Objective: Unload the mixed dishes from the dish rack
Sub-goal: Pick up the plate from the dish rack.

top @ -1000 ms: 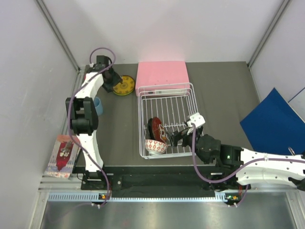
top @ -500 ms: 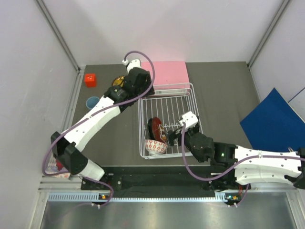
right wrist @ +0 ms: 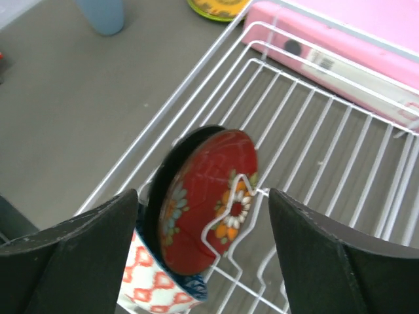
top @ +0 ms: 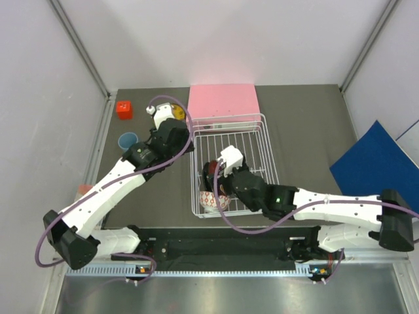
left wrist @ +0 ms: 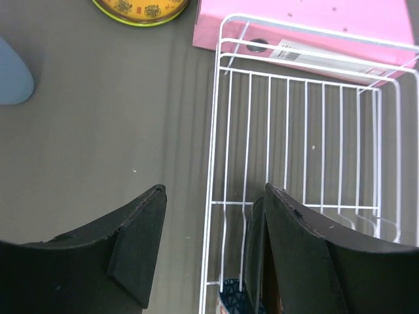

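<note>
The white wire dish rack [top: 255,140] holds a black plate and a red plate [top: 214,175] upright and the small patterned bowl [top: 207,200] at its near left corner. My right gripper [top: 224,178] is open above them; in the right wrist view its gripper [right wrist: 203,196] straddles the plates [right wrist: 206,209], with the bowl [right wrist: 154,284] below. My left gripper [top: 181,148] is open and empty over the rack's left rim [left wrist: 213,196]. The black plate's edge [left wrist: 255,252] is beside its right finger [left wrist: 308,255]. The light blue cup [top: 127,140] and the yellow plate [left wrist: 141,8] are on the table. The lime green plate shows under the yellow plate.
A flat pink box [top: 222,100] lies behind the rack. A small red cube [top: 124,109] sits at the back left. A blue folder [top: 376,167] leans at the right wall. A pink packet [top: 84,191] lies off the table's left edge.
My left arm has swung from the yellow plate at the back left to the rack's left rim. My right gripper has moved left, over the black and red plates.
</note>
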